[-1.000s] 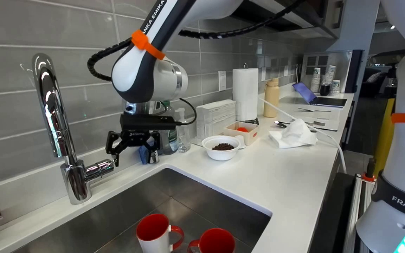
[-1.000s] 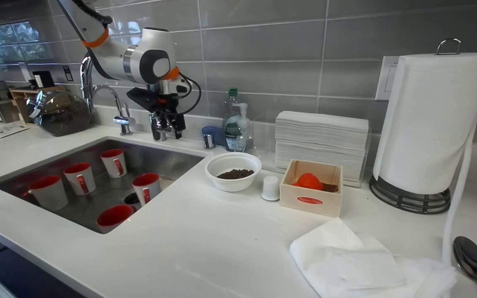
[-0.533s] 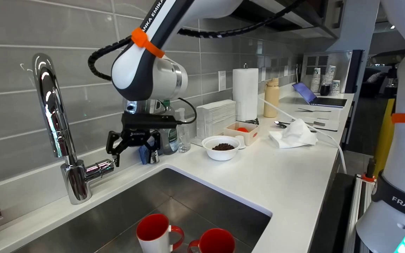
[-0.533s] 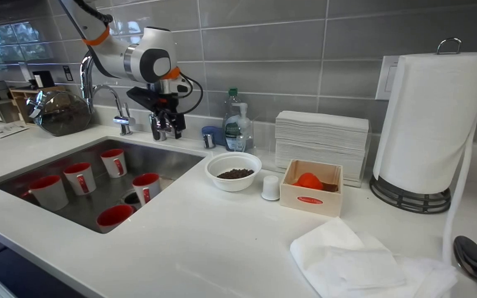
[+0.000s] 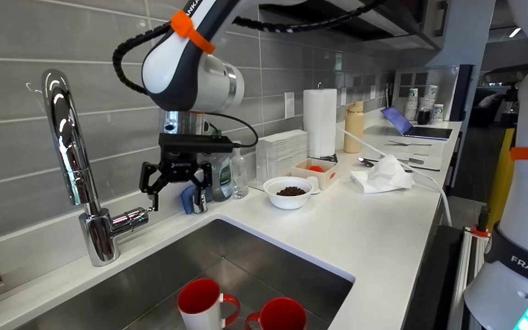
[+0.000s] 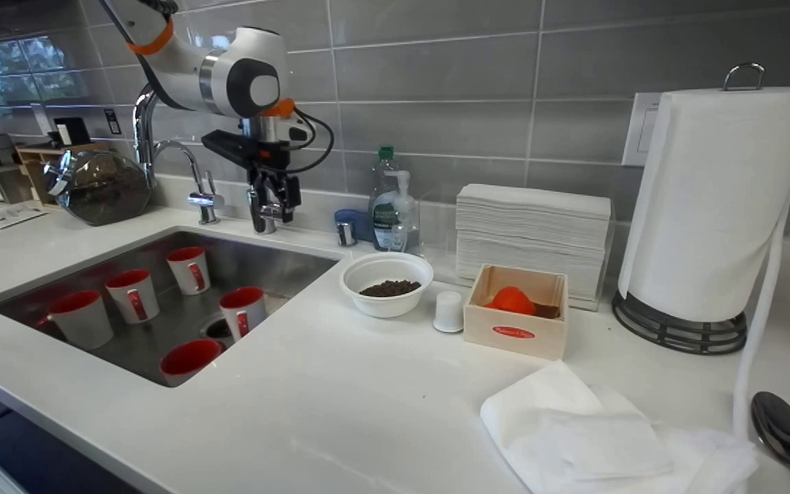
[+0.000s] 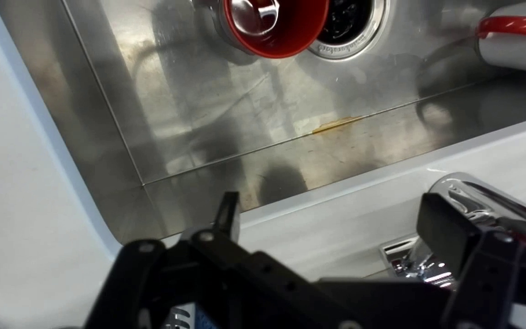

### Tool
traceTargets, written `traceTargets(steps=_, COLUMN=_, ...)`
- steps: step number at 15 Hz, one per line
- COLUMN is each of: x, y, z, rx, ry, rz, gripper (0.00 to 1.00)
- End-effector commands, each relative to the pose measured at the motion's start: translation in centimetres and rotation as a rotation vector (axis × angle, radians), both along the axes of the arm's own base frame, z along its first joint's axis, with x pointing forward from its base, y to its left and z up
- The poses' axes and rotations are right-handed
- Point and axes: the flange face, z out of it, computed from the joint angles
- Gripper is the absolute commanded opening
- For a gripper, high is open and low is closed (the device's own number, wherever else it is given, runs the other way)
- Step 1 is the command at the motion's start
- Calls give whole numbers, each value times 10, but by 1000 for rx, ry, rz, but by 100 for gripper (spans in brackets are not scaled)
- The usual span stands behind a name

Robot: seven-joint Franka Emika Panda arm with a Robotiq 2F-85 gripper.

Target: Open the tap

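Tap (image 5: 80,183): shiny chrome, upright, tall arched spout, thick cylindrical base. Stands just beside the sink (image 5: 163,272); short side handle (image 5: 130,220) juts along sink's edge.

Five mugs (image 6: 132,296), two taps (image 5: 100,234), one bowl (image 6: 385,309).

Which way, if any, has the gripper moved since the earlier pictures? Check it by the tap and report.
Yes, upward. In an exterior view the gripper now sits higher relative to the tap, which has stayed put.
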Motion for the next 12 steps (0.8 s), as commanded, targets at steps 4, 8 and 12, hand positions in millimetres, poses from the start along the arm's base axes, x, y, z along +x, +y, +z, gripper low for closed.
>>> traceTargets(steps=4, x=-25, y=-1, z=61, rx=-16, ry=13, rz=13, gripper=100)
traceTargets(steps=8, x=-34, y=-1, z=80, rx=-21, ry=19, rz=21, gripper=100)
traceTargets(steps=12, x=-40, y=-1, z=88, rx=-27, ry=23, rz=27, gripper=100)
